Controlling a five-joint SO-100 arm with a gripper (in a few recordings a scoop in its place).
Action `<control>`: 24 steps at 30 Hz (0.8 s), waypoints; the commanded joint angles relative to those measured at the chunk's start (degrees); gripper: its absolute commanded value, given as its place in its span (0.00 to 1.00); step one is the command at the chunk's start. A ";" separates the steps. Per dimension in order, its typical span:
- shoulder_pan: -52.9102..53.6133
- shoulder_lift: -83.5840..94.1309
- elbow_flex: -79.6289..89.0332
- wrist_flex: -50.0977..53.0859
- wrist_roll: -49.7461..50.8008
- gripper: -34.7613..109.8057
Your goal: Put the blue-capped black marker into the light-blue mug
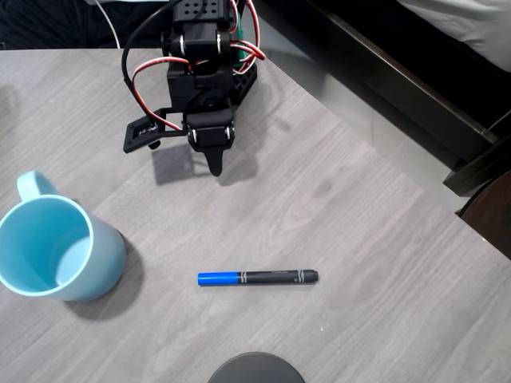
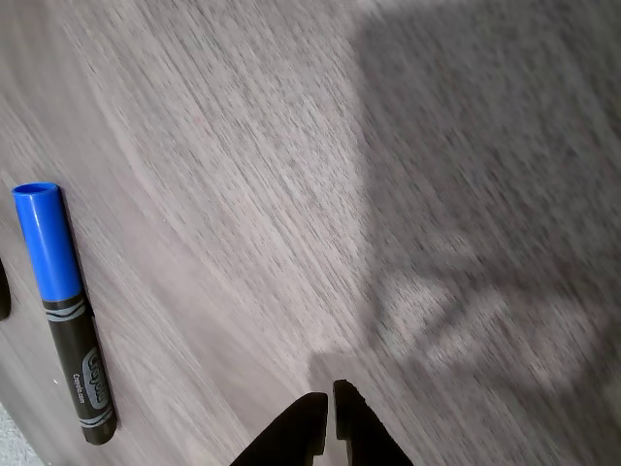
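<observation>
My fingers [image 2: 330, 413] are closed tip to tip with nothing between them, low over the grey bench [image 1: 335, 199]. One blue-capped black marker [image 1: 257, 278] lies flat well apart from them; in the wrist view it lies at the left edge. One light-blue mug [image 1: 56, 249] stands upright, left of the marker in the overhead view.

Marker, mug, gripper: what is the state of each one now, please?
Marker: capped, lying flat on the table, apart from the mug and the gripper.
Mug: upright, nothing visible inside.
Gripper: shut, holding nothing, above the table.
</observation>
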 commanded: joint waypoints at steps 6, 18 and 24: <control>1.23 1.32 -0.79 -0.18 0.18 0.24; -7.21 -18.02 -31.55 -1.32 0.53 0.24; -15.21 -43.51 -51.77 -0.09 7.82 0.24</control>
